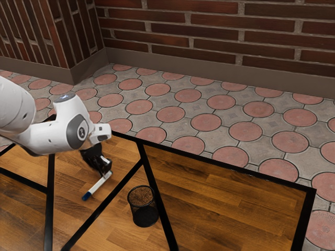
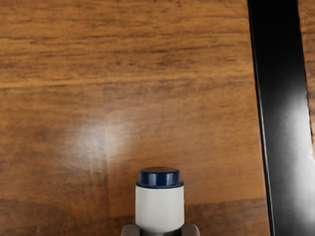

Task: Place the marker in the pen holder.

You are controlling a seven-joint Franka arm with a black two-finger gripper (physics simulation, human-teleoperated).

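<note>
Your claw (image 1: pixel 106 170) is in the exterior view's left half, a little below mid-height, its fingers closed in against the white marker (image 1: pixel 98 185) from both sides. You have the marker slanting, its blue end towards the exterior view's lower left; you can't tell whether it touches the surface (image 1: pixel 225 196). The black mesh pen holder (image 1: pixel 145 215) stands upright at the exterior view's lower middle, apart from the marker.
</note>
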